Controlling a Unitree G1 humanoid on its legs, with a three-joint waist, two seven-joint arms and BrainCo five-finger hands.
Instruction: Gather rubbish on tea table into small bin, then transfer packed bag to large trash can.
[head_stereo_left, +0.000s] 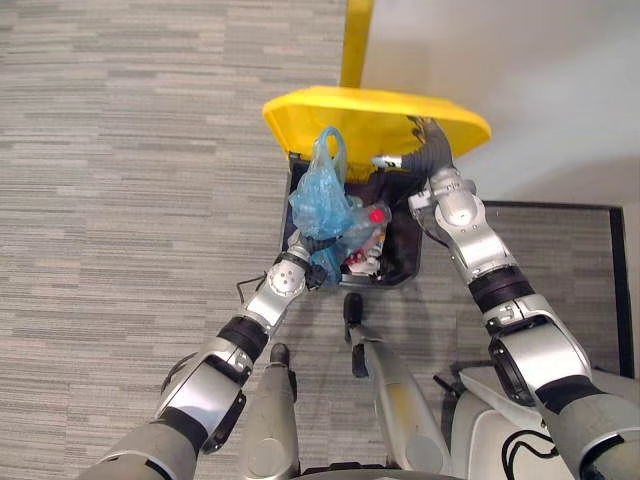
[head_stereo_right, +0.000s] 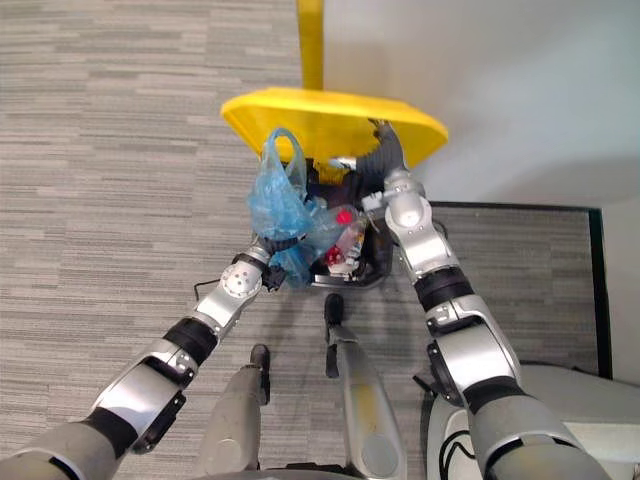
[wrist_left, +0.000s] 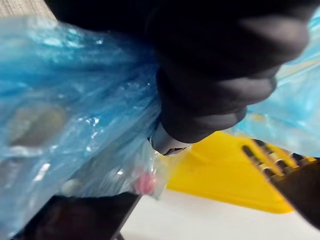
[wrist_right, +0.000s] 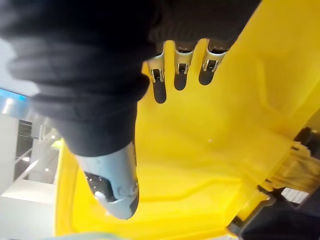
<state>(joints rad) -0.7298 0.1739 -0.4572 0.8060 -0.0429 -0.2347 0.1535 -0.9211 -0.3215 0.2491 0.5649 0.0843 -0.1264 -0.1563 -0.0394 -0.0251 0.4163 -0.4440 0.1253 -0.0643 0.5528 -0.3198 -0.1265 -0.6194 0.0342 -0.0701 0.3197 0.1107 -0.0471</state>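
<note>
Below, grey carpet (head_stereo_left: 120, 150), left hand (wrist_left: 210, 95) gripping blue bag (head_stereo_left: 318, 195), right hand (wrist_right: 181, 70) flat against lid (head_stereo_left: 370, 115).

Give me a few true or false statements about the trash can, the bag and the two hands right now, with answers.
1. The yellow lid of the trash can is raised. True.
2. The right hand grips the blue bag. False: its straight fingers rest against the lid's underside.
3. The left hand holds the bag at the can's opening. True.
4. The bag is black. False: it is blue and see-through.
</note>
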